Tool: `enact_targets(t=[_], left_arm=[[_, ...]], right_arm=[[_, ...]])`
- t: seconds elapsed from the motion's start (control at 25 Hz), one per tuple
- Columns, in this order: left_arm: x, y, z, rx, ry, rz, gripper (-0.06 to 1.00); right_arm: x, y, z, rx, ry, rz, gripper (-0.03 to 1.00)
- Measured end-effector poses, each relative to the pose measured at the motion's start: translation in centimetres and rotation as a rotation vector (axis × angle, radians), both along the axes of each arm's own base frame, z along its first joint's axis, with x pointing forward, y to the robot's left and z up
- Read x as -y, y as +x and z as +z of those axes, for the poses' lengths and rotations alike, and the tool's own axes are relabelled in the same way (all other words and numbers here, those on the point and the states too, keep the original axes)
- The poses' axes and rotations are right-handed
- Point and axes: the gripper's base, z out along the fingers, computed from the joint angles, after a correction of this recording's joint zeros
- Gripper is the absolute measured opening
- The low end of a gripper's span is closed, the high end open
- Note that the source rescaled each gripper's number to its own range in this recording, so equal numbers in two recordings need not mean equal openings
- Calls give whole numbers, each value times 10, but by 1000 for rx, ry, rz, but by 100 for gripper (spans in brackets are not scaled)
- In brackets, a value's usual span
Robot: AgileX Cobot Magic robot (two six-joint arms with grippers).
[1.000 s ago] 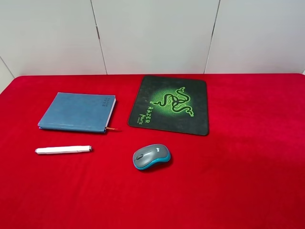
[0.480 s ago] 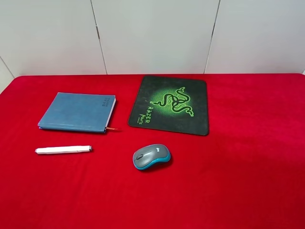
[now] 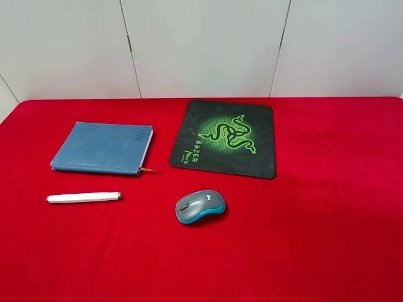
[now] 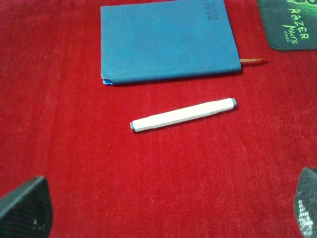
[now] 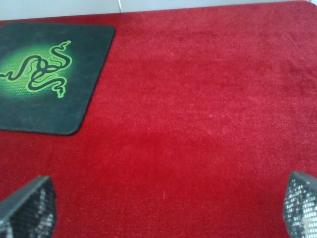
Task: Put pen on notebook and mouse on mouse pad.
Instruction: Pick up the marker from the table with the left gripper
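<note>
The white pen (image 3: 84,197) lies on the red cloth just in front of the slate-blue notebook (image 3: 102,148). To its right sits the grey and blue mouse (image 3: 199,206), in front of the black mouse pad (image 3: 225,138) with its green logo. No arm shows in the exterior high view. In the left wrist view the pen (image 4: 183,114) and notebook (image 4: 166,39) lie beyond my left gripper (image 4: 168,208), whose fingertips (image 4: 25,210) stand wide apart and empty. My right gripper (image 5: 163,210) is open too, over bare cloth, with the mouse pad (image 5: 47,74) off to one side.
A red cloth (image 3: 327,207) covers the whole table. White wall panels (image 3: 201,47) stand behind its far edge. An orange ribbon (image 3: 148,170) sticks out from the notebook's near corner.
</note>
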Motion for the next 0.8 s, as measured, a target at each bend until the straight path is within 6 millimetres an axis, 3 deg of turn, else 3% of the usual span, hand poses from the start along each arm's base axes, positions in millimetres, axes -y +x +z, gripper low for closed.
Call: enact_targets(t=[0.24,0.4,0.56,0.8], left_arm=[[-4,38,50,-150,65,36,96],[-3,82,62,-282,108,15,96],[5,124,50,-438,151,-65,97],[29,176,12,-681,273,-219,99]], right_arm=[[0,0,0,0,0,0,100],[0,0,0,0,0,0,100],[0,0,0,0,0,0,100],[0,0,0,0,0,0,100]])
